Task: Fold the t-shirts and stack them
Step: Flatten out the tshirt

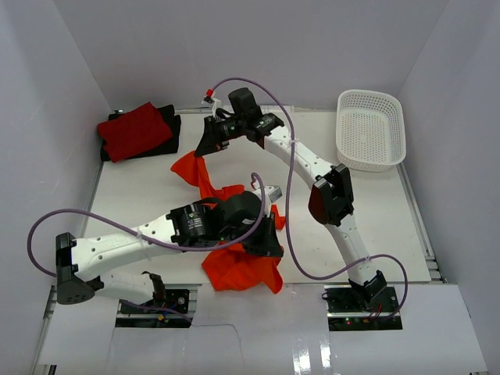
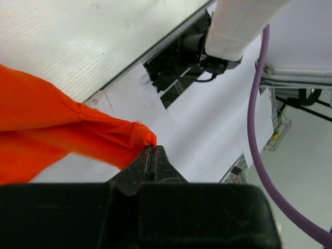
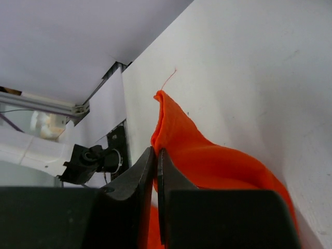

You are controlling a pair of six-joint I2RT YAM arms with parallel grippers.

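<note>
- Left gripper (image 2: 150, 153): I see the jaws pressed together with a bunched corner of the orange t-shirt (image 2: 52, 129) pinched right at their tips.
- From overhead, the left gripper (image 1: 269, 237) sits well to the basket's near-left, high over the middle of the table (image 1: 375, 226).
- Right gripper (image 3: 156, 154): the jaws are closed tight, and the orange t-shirt (image 3: 207, 155) runs up past one finger, with a sliver of orange showing in the slit lower down. I read that as a pinch on the cloth.
- In the top view the right gripper (image 1: 209, 145) is far left of the white perforated basket (image 1: 371, 162), roughly level with it.
- The orange t-shirt (image 1: 242, 269) is strung between the two grippers, unfolded and rumpled. Its far end is lifted at the right gripper, and the bulk is heaped on the table under and just past the left arm, nearer to me than the basket.
- The red t-shirt (image 1: 134, 129) lies folded on the black t-shirt (image 1: 173, 125), stacked at the far left, opposite the basket.
- The basket stands in the far-right corner, well apart from all three shirts.
</note>
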